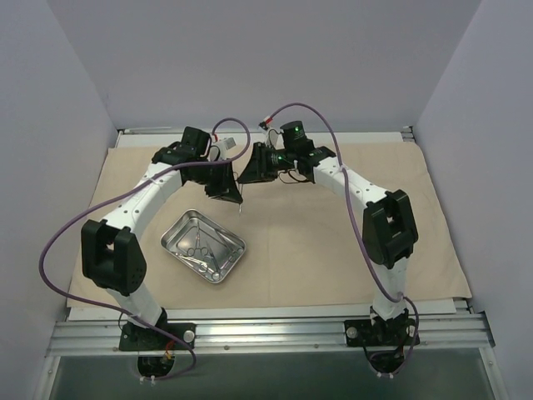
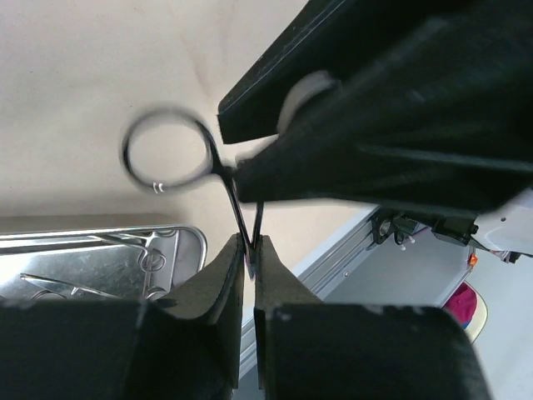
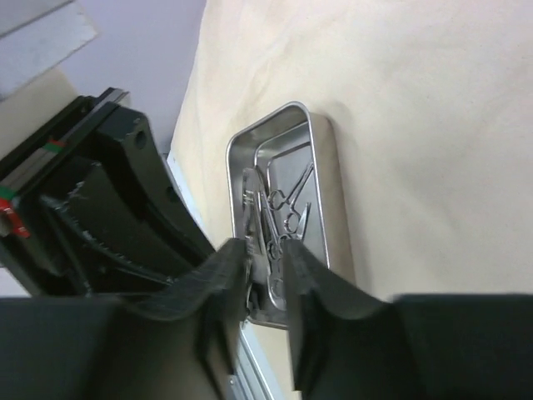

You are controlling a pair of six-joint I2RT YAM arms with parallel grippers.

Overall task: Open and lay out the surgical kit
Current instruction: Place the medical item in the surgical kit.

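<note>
The beige cloth wrap (image 1: 333, 250) lies spread flat over the table. The steel tray (image 1: 179, 229) sits on it left of centre and holds several ring-handled instruments (image 1: 202, 247). My left gripper (image 1: 240, 202) is shut on the shaft of one instrument (image 2: 239, 212) and holds it above the cloth, behind the tray. One ring handle shows free in the left wrist view. My right gripper (image 1: 244, 177) is right against it, and its fingers (image 2: 375, 125) cover the other handle. In the right wrist view its jaws (image 3: 268, 262) stand slightly apart, with the tray (image 3: 321, 183) behind them.
The cloth reaches nearly to the table's sides, with purple walls left, right and behind. An aluminium rail (image 1: 266, 333) runs along the near edge by the arm bases. Purple cables (image 1: 50, 250) loop off both arms.
</note>
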